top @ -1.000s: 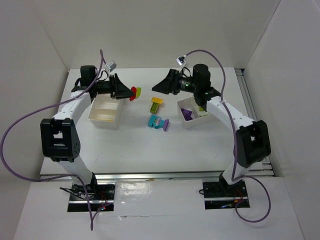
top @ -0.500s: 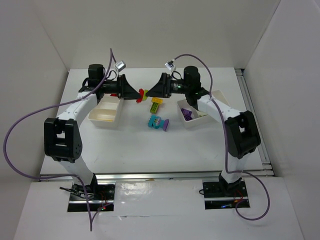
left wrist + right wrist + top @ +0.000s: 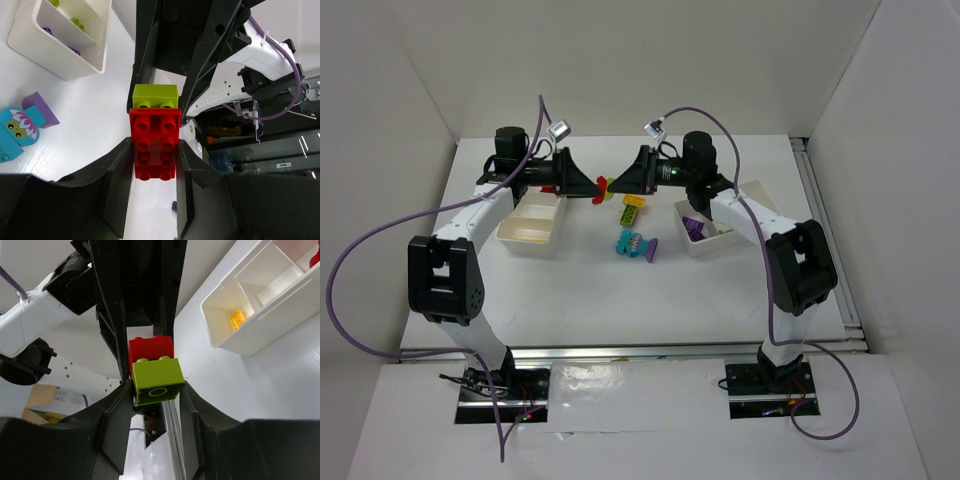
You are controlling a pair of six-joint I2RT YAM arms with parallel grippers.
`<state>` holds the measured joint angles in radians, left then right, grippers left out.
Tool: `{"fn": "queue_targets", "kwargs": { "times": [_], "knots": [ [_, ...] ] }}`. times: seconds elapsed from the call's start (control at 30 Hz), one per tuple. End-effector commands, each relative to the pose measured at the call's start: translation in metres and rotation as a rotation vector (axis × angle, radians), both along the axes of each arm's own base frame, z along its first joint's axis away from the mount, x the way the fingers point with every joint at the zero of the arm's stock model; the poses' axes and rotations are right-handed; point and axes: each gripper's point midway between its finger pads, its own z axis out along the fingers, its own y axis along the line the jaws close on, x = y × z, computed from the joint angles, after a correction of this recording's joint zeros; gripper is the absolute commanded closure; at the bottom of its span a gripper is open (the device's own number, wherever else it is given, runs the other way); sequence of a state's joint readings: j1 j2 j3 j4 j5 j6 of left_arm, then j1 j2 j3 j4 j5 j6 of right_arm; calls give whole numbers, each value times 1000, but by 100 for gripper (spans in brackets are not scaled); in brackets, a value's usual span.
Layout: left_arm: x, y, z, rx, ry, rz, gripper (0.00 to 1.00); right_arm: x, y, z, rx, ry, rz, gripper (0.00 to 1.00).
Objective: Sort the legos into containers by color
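Note:
A red lego (image 3: 155, 142) with a lime green lego (image 3: 155, 96) stuck on its far end hangs above the table's back middle. My left gripper (image 3: 155, 160) is shut on the red one (image 3: 601, 187). From the opposite side my right gripper (image 3: 156, 390) is shut on the lime green lego (image 3: 156, 380), with the red lego (image 3: 150, 347) just behind it. In the top view my left gripper (image 3: 590, 187) and right gripper (image 3: 618, 187) meet nose to nose. The two white containers sit at the left (image 3: 532, 225) and right (image 3: 720, 238).
A yellow and lime lego (image 3: 633, 208) and a cyan and purple cluster (image 3: 638, 245) lie on the table between the containers. The right container holds purple (image 3: 695, 228) and lime pieces. The left container (image 3: 260, 335) holds a yellow lego (image 3: 237, 319).
Both arms swung inward until the grippers met. The right gripper's jaws went from wide open to closed on the lime green lego, while the left kept its hold on the red one.

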<state>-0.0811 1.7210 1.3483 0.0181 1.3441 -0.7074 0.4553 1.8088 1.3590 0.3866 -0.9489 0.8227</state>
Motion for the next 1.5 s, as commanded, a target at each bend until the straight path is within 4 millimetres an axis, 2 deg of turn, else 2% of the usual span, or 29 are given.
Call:
{"fn": "queue_targets", "kwargs": {
  "times": [0.0,0.07,0.23,0.27,0.3,0.33,0.37,0.4,0.43,0.47,0.53,0.57,0.6,0.63,0.67,0.7,0.73,0.8,0.83,0.93,1.0,1.07,1.2,1.23,1.3,1.33,1.37,1.47],
  "knots": [
    [-3,-2,22,-9,-81,-17,100,-2,3,8,24,-64,-5,78],
    [3,5,20,-3,-73,16,100,1,-5,5,9,-51,-44,83],
    [13,19,20,5,-64,72,100,17,-46,-8,-61,-12,-214,87],
    [17,19,18,11,-58,80,100,21,-53,-12,-94,-29,-243,87],
    [21,24,15,15,-45,91,100,20,-58,-8,-116,-46,-273,89],
    [21,24,14,24,-18,101,100,32,-74,-20,-198,-8,-381,89],
    [25,24,11,35,-16,116,100,37,-84,-23,-262,-49,-428,89],
    [26,29,9,36,0,126,100,40,-92,-15,-296,-72,-478,89],
    [29,29,8,43,0,140,100,42,-99,-16,-333,-81,-511,89],
    [29,29,5,51,23,151,100,48,-116,-30,-413,-50,-583,89],
    [44,36,2,96,15,225,100,56,-136,-28,-504,-61,-683,89],
    [50,38,-2,123,29,257,100,61,-169,-47,-637,-2,-823,89],
    [49,41,-9,167,92,292,100,62,-184,-52,-698,17,-886,91],
    [68,51,-15,255,74,393,100,61,-196,-58,-747,31,-931,91],
    [73,58,-22,309,96,441,100,65,-220,-63,-811,49,-1034,92],
    [79,66,-31,370,118,494,100,60,-233,-75,-862,83,-1052,92],
    [84,79,-38,479,149,584,100,59,-242,-77,-879,94,-1072,92],
    [88,94,-48,567,173,655,100,55,-263,-90,-942,132,-1117,92],
    [90,105,-56,626,178,702,100,55,-267,-90,-943,137,-1125,92],
    [91,121,-65,712,202,773,100,52,-282,-108,-991,174,-1147,91],
    [91,127,-61,741,193,794,100,51,-291,-112,-1020,186,-1171,89],
    [97,136,-68,784,202,828,100,50,-291,-124,-1043,204,-1159,88],
    [105,145,-74,831,214,863,100,53,-294,-134,-1053,215,-1150,86],
    [108,147,-75,840,212,873,100,53,-295,-134,-1060,208,-1144,84],
    [114,147,-72,831,210,882,100,54,-297,-147,-1094,228,-1138,80],
    [117,149,-78,848,224,885,100,55,-300,-151,-1112,231,-1149,77],
    [120,151,-76,853,221,893,100,57,-299,-149,-1102,223,-1155,69],
    [129,155,-84,873,227,906,100,60,-300,-156,-1117,228,-1159,57]
  ]
}}
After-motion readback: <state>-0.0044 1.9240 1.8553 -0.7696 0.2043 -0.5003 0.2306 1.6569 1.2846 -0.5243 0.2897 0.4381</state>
